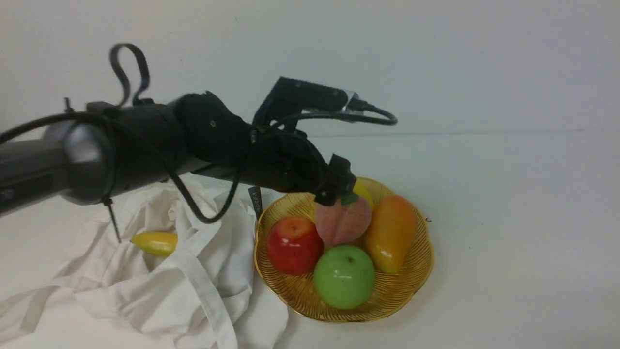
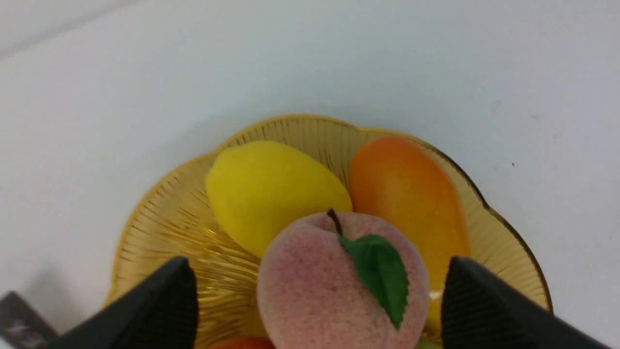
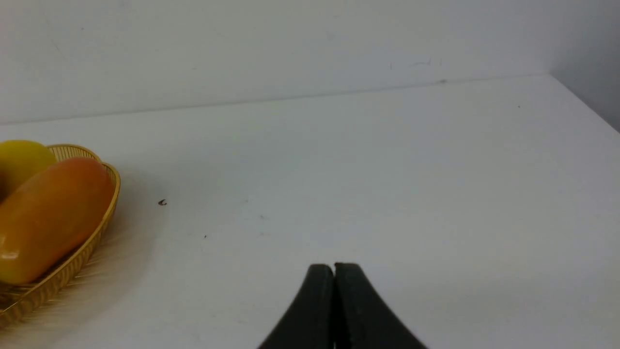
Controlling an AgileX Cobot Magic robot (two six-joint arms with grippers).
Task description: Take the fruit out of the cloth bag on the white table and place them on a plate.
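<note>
Fingers [image 2: 155, 310] of the left gripper [image 1: 339, 191] stand wide apart on either side of the peach [image 2: 334, 291]. A gap shows on each side, so the gripper holds nothing. The peach rests on the plate [image 1: 411, 286] at centre frame in the front view, nestled among the other fruit. The right gripper [image 3: 334, 276] is pressed fully closed with nothing between its fingers, low over the white table [image 3: 387, 169].

Counted, there are one plate, one cloth bag [image 1: 184, 291] and six fruits. Five are on the plate: the peach, a red apple [image 1: 294, 245], a green apple [image 1: 344, 276], an orange mango [image 1: 391, 232] and a lemon [image 2: 271, 189]. The sixth, a small yellow fruit [image 1: 155, 242], lies in the folds of the crumpled bag at lower left, just beside the plate.

The front view hides most of the lemon behind the peach and the left gripper, while the left wrist view shows most of it. Only the right wrist view shows the right gripper. At its left border it catches the plate's edge with the mango and lemon.
</note>
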